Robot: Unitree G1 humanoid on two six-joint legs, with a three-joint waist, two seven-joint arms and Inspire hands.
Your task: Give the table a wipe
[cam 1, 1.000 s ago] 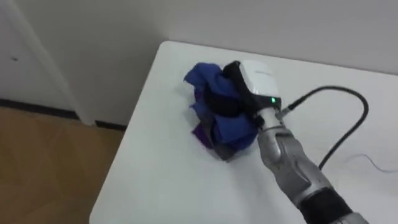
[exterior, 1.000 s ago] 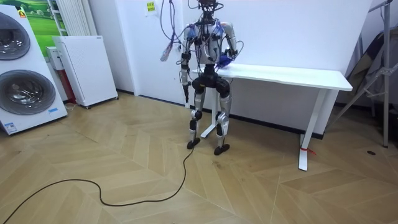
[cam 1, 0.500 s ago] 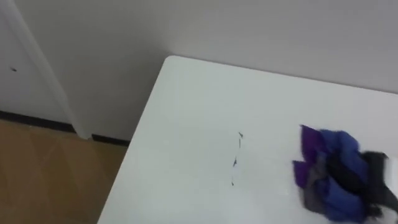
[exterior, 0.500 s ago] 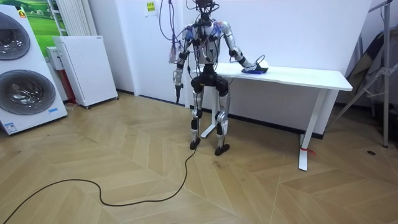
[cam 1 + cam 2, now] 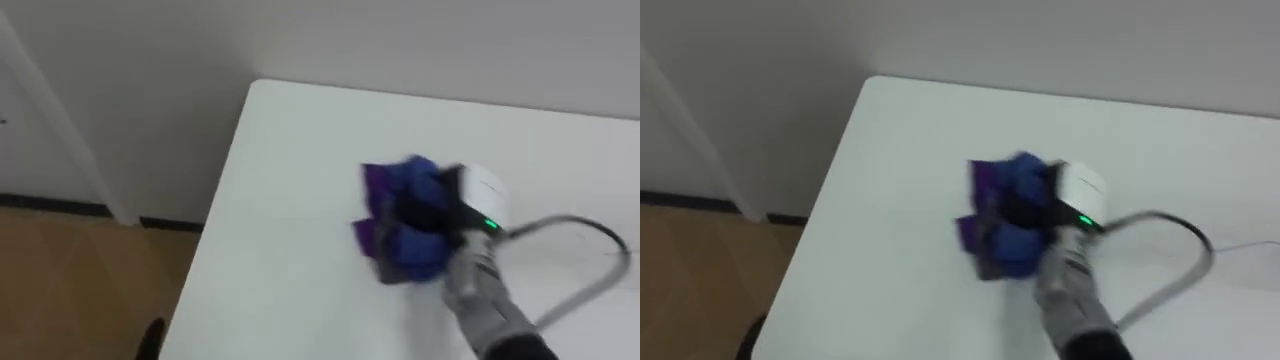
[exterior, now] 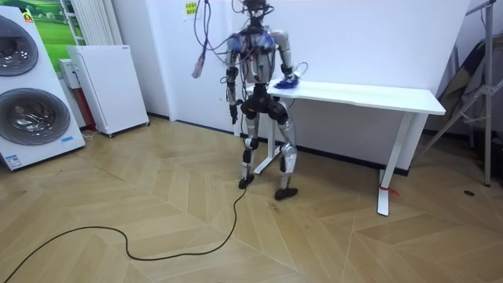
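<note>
A crumpled blue and purple cloth (image 5: 400,225) is seen on the white bench (image 5: 290,260), near its left end but set in from the left edge and from the far corner. The cloth is gripped by the right hand (image 5: 472,192) - its dark fingers (image 5: 432,206) are curled into the folds, and its white back is turned upward just to the right of the cloth. The cloth is bunched up on the bench top. In the room view the robot is shown standing upright on the wooden floor (image 6: 157,220) at the end of the bench that lies at the room view's left, with the right arm stretched over the top. The left hand (image 6: 233,118) is held low beside the body - it is open.
</note>
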